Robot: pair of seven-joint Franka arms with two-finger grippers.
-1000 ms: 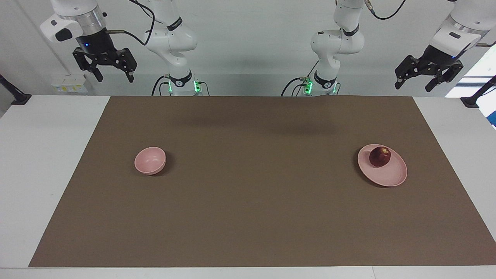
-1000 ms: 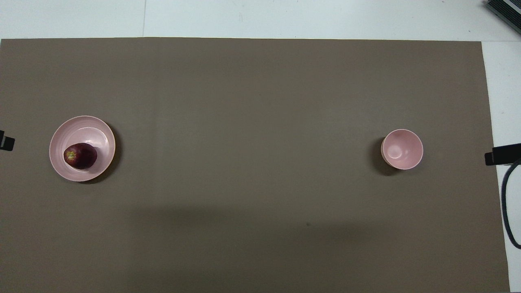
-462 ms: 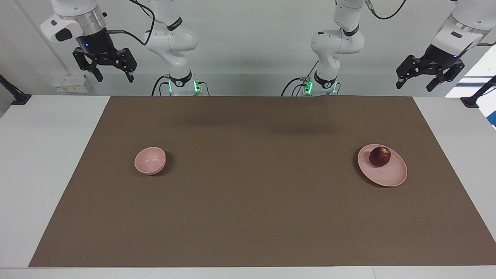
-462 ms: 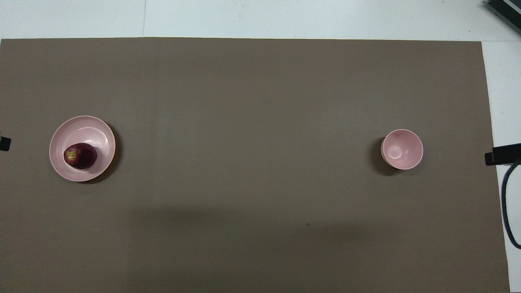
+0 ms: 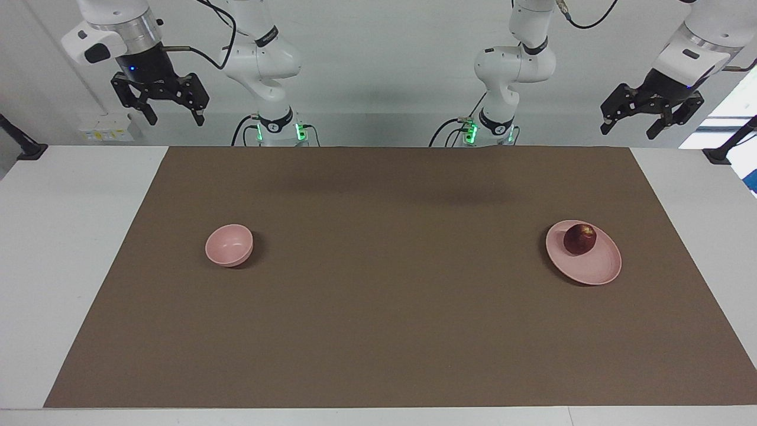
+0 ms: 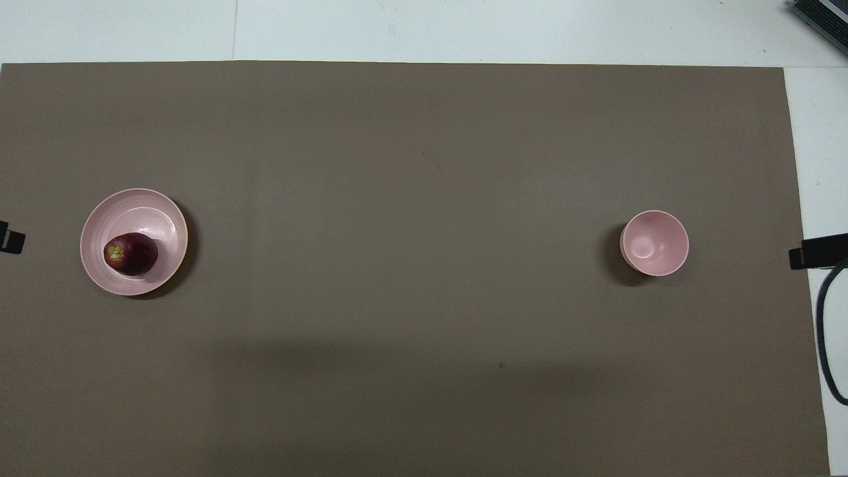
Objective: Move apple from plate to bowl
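Left hand [image 5: 644, 123] raised, fingers spread, empty; right hand [image 5: 170, 113] likewise. Apple [image 5: 579, 239] rests on plate [image 5: 597, 267]; bowl [image 5: 229, 245] well apart.

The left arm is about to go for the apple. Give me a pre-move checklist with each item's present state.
1. Apple sits on the plate: ok.
2. Bowl upright, nothing in it: ok.
3. Left gripper open, raised at its own end of the table: ok.
4. Right gripper open, waits raised at its end: ok.
5. Nothing on the brown mat between plate and bowl: ok.
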